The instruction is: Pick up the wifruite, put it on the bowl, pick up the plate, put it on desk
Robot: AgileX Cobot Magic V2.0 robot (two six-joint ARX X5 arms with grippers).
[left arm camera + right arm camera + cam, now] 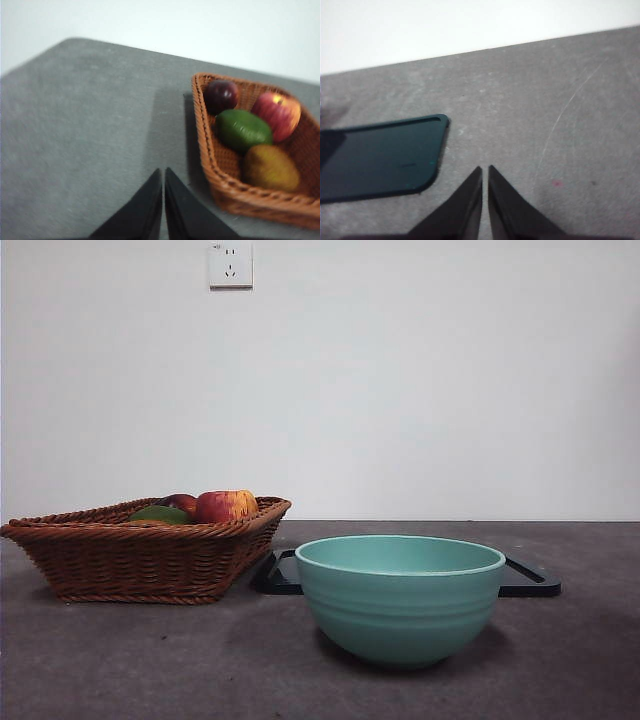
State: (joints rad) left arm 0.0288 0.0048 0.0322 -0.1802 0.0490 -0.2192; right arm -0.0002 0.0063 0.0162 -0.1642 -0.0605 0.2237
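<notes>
The wifruite, a brownish oval fruit, lies in a brown wicker basket with a green fruit, a red-yellow apple and a dark red fruit. In the front view the basket wall hides it. The teal bowl stands empty on the desk, right of the basket. The plate is out of view. My left gripper hovers shut over bare desk beside the basket. My right gripper hovers shut beside a black tray's corner. Neither arm shows in the front view.
A flat black rectangular tray lies behind the bowl, and its corner shows in the right wrist view. A white wall with a socket stands behind the desk. The desk's far edge runs close to the basket.
</notes>
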